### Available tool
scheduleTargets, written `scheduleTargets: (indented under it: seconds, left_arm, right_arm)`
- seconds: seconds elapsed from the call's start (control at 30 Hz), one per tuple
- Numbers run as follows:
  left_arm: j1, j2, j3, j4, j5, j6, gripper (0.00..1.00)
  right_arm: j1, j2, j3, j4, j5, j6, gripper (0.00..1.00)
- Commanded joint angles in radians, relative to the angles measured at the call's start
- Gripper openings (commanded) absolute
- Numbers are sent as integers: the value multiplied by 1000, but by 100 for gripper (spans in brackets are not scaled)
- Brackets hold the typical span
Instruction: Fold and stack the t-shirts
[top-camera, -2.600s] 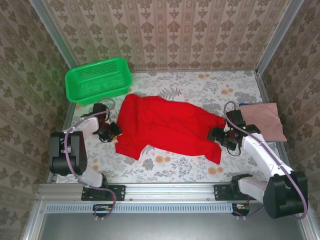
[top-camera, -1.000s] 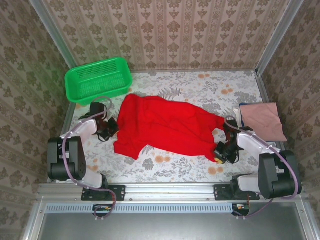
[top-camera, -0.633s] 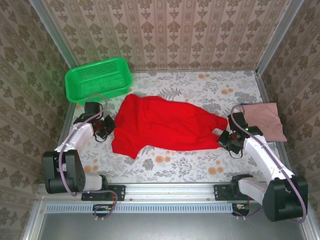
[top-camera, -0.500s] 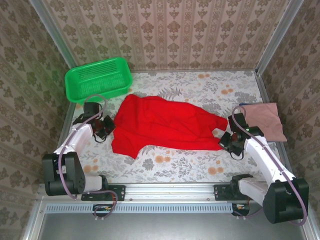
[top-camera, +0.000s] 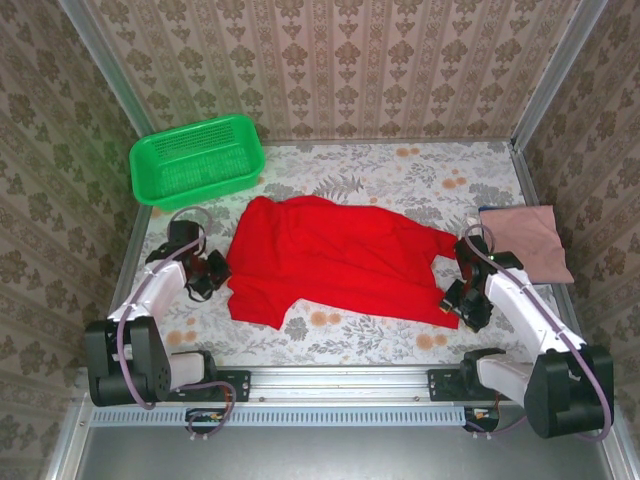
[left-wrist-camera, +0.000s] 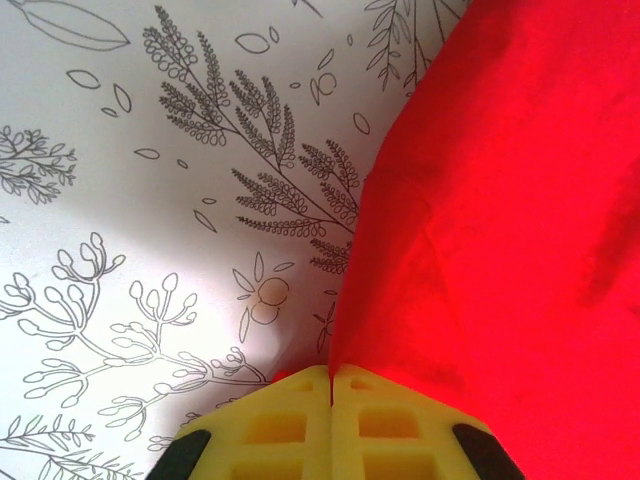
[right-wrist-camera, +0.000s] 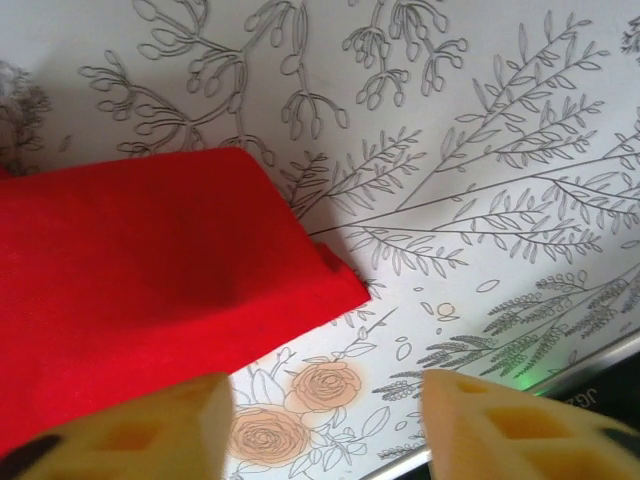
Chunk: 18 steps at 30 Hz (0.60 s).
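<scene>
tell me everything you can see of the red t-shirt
The red t-shirt is soft, bright red cloth, no print showing, spread unfolded and rumpled across the middle of the flowered table. The left gripper is shut on its left edge. The right gripper hangs open above its near right corner, which lies flat on the table.

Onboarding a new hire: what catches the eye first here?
The red shirt spreads across the centre, its left edge pinched in the shut left hand, the open right hand hovering over its near right corner. A green basket sits far left; a folded pink shirt lies at the right.
</scene>
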Motion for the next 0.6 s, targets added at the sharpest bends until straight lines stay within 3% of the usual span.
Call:
scheduleTargets:
  seconds: [0.0, 0.13, 0.27, 0.57]
  left_arm:
    - [6, -28, -14, -22, -10, 11, 0]
    - [5, -31, -25, -27, -8, 9, 0]
    - [6, -36, -30, -38, -12, 15, 0]
    - [6, -38, -37, -29, -18, 9, 0]
  right_arm:
    - [0, -64, -19, 20, -30, 7, 61]
    - [-2, -66, -71, 114, -147, -2, 59]
    - [-13, -20, -72, 138, -164, -7, 52]
    - [-73, 62, -67, 235, -191, -34, 62]
